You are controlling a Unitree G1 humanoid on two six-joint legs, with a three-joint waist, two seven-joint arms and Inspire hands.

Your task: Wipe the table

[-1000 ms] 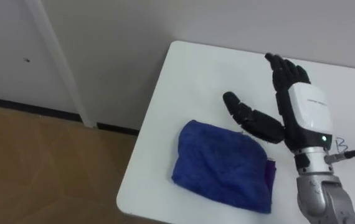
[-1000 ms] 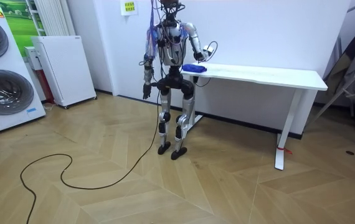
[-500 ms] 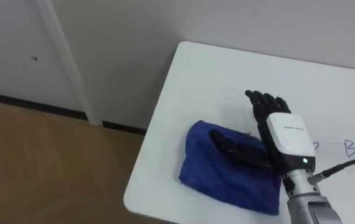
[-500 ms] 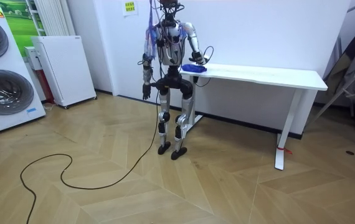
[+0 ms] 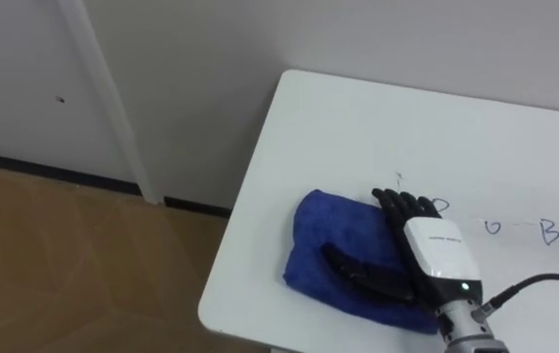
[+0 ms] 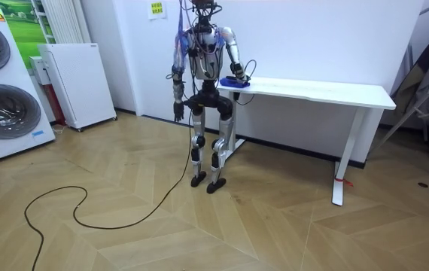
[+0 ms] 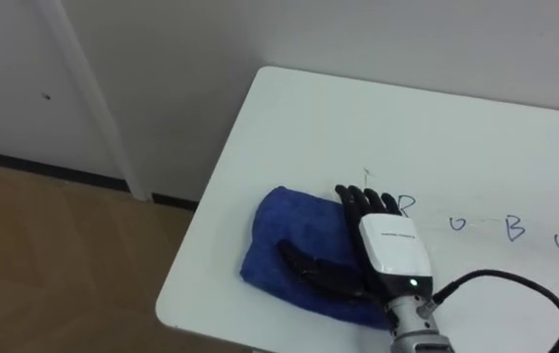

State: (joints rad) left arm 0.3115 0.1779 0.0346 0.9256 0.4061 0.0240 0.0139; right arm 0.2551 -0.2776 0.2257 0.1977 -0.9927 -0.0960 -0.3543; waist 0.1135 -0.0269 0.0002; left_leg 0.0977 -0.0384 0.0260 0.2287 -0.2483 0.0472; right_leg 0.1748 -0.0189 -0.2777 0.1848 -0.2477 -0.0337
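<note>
The blue cloth (image 5: pixel 330 222) lies folded on the white table (image 5: pixel 378 127), near its left end and close to the near edge, with a strip of bare tabletop showing on the cloth's left and far sides. The right robot hand (image 5: pixel 434 257) rests palm down on the right part of the cloth. It is released rather than clenched: its fingers (image 5: pixel 398 205) are stretched out straight and point toward the far side, their tips at the cloth's far right edge. The thumb (image 5: pixel 358 273) is spread out to the left across the middle of the cloth. Nothing is curled round the fabric, so the hand lies flat on the cloth and grasps nothing.

Just right of the fingertips, a row of blue marker marks (image 5: pixel 550 232) runs rightward across the tabletop, well clear of the cloth.

In the room view the robot stands upright on the wooden floor (image 6: pixel 199 233) at the table's left end, its right arm reaching over the corner where the cloth sits. The left robot hand (image 6: pixel 177 114) hangs down beside its hip, away from the table, and whether it is released or clenched I cannot tell. Farther to the room view's left stand a small white fridge (image 6: pixel 79 83) and a washing machine (image 6: pixel 0 90).
</note>
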